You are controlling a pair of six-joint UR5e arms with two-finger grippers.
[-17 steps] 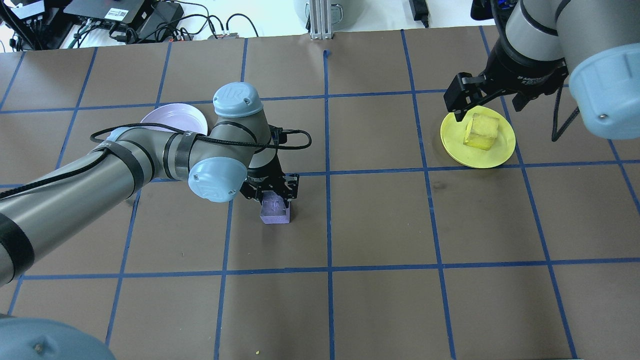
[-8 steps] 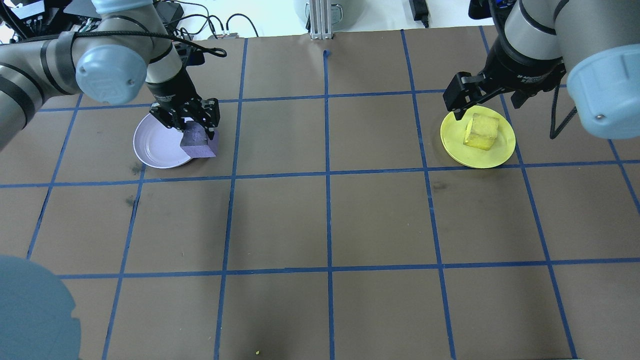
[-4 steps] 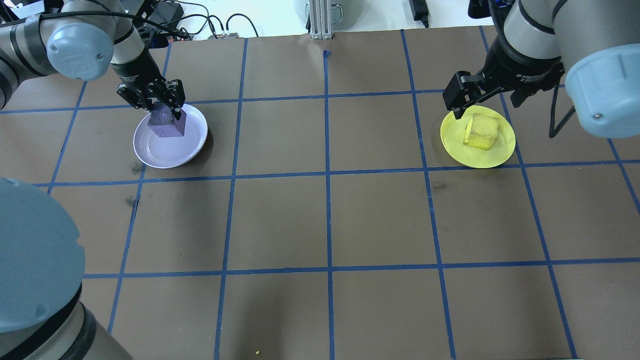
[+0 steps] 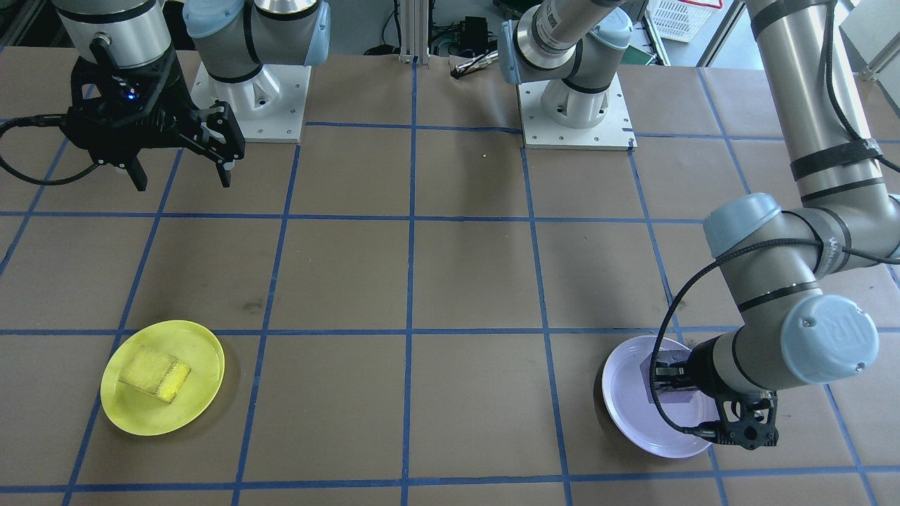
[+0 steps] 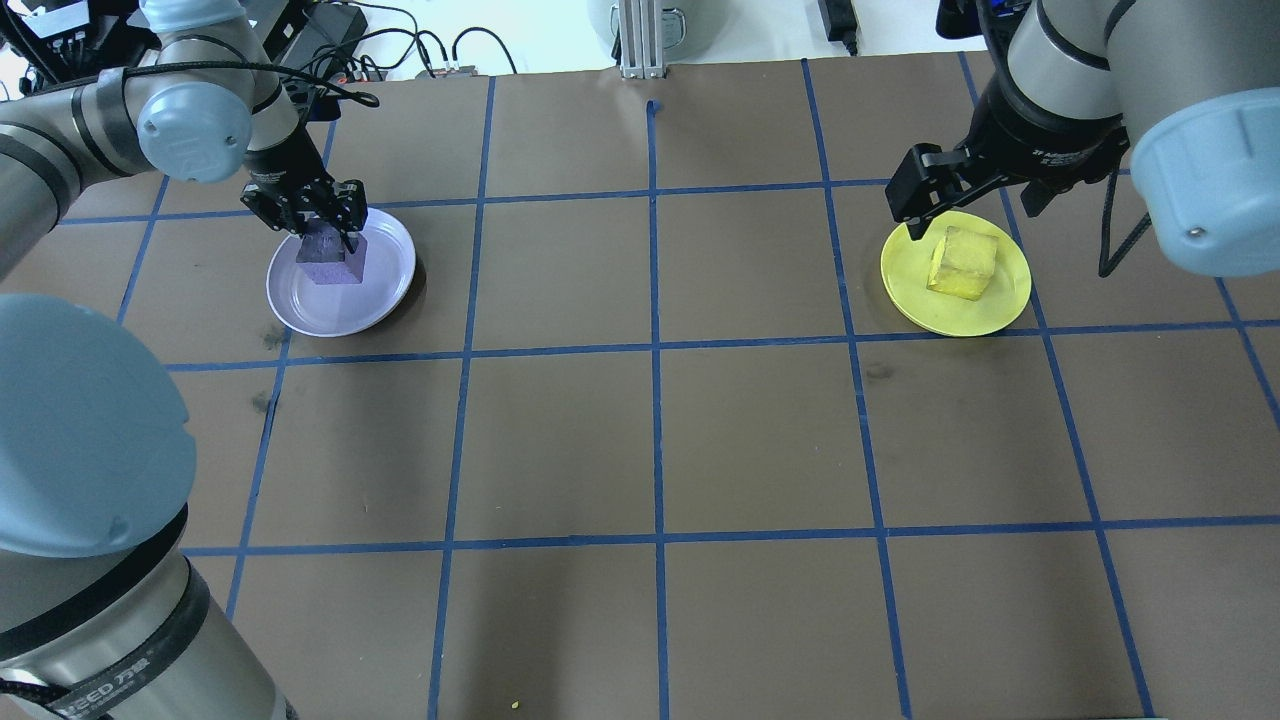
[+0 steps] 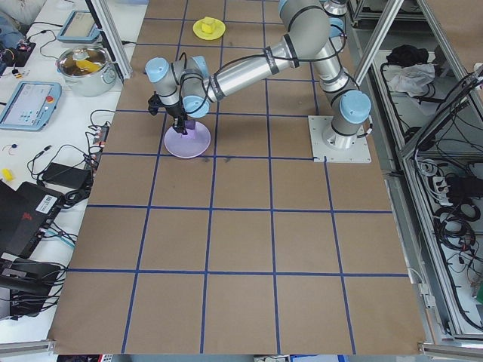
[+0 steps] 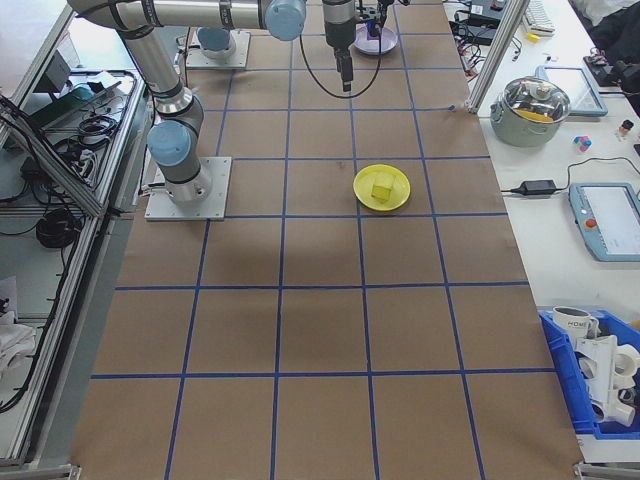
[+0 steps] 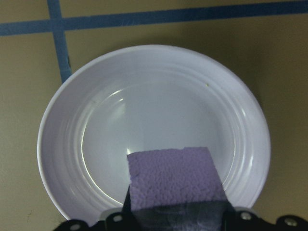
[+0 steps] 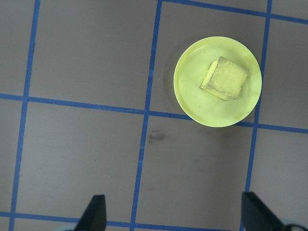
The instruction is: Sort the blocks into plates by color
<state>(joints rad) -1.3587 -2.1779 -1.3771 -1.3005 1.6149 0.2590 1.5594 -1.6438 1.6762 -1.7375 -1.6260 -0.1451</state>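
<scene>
Left gripper (image 5: 322,222) around purple block (image 5: 330,259)

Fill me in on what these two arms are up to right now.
They are sorting blocks by color. The left pincer is shut on the purple block and holds it over the lavender plate, not yet released. The yellow block already lies in the yellow plate. The right pincer is open and empty, raised away from that plate.
</scene>
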